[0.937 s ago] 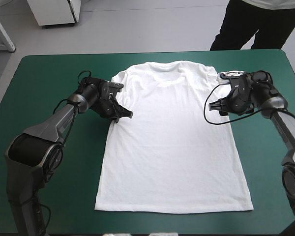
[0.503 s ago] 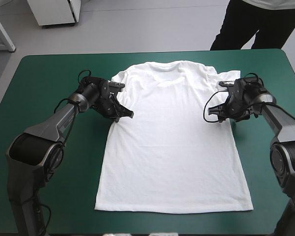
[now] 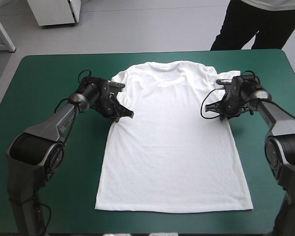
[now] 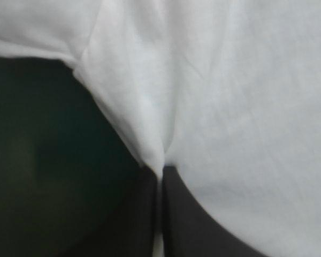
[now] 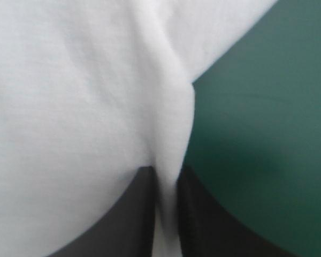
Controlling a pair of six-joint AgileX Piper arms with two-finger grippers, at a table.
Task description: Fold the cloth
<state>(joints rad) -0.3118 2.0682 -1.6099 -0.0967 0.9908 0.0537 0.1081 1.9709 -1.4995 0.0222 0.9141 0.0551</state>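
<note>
Since just before, the right pincer (image 3: 210,108) has come down onto the T-shirt (image 3: 172,142), reaching its side edge just below the sleeve, while the left pincer (image 3: 125,115) has stayed at the matching spot opposite. From above, the T-shirt lies spread flat mid-table on the teal-green cover (image 3: 73,196), collar toward the far edge. The mirrored grips look chosen so that both sides can lift evenly for a fold. At the left wrist, the left pincer (image 4: 161,176) is clamped on a pinched ridge of the T-shirt (image 4: 230,107), with bare cover beside it. At the right wrist, the right pincer (image 5: 168,176) is still closing on the T-shirt (image 5: 69,107), a fold running down between its halves and cover on the outer side.
</note>
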